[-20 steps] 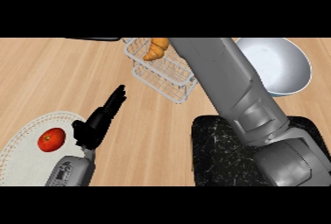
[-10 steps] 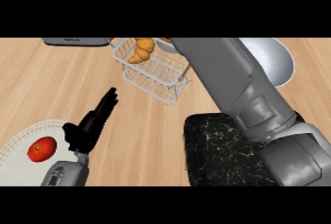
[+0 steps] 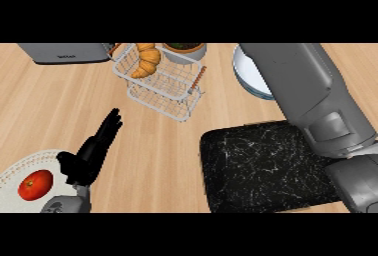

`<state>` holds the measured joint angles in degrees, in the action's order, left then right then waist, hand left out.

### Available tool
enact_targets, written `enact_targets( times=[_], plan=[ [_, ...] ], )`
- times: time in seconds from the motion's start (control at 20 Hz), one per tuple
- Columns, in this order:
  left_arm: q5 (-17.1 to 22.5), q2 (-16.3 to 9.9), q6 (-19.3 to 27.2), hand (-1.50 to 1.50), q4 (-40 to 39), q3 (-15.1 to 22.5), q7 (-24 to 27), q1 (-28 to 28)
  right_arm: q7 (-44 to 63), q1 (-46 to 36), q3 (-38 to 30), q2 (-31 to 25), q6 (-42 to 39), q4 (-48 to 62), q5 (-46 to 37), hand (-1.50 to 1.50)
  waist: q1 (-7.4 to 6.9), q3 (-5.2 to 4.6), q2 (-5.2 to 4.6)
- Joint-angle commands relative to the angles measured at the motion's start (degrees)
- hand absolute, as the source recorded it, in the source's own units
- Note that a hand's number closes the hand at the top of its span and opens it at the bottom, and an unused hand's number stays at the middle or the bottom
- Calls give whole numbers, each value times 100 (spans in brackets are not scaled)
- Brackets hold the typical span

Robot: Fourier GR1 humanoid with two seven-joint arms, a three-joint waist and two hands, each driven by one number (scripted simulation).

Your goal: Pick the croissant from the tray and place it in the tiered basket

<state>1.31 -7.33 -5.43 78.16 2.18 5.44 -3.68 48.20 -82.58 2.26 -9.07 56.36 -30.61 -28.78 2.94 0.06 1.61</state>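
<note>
In the top tier of the white wire tiered basket (image 3: 164,80), near the far edge of the desk (image 3: 155,150), the croissant (image 3: 146,59) lies at a slant, so the placing looks done. The black marbled tray (image 3: 269,167) nearer the robot carries nothing that shows. The right forearm (image 3: 310,105) runs up the right side and out of view past the top, so its hand cannot be seen. The left hand (image 3: 92,150) rests at lower left, fingers straight and released, just beside a pale plate (image 3: 15,175) holding a tomato (image 3: 35,185). The risk now lies in the withdrawal: the right arm sits near the light wire basket, and a sideways sweep could clip its rim, tipping it or rolling the croissant out.
</note>
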Motion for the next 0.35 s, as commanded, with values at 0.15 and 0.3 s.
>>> enact_targets(
  times=[0.15,0.3],
  plan=[
    [73,-33,146,0,157,-171,-196,158,75,1310,53,-523,-71,-1617,94,-150,378,17,118],
    [87,-146,127,0,143,-280,-91,260,124,1857,53,-883,-580,-2355,341,-150,500,17,152]
  ],
)
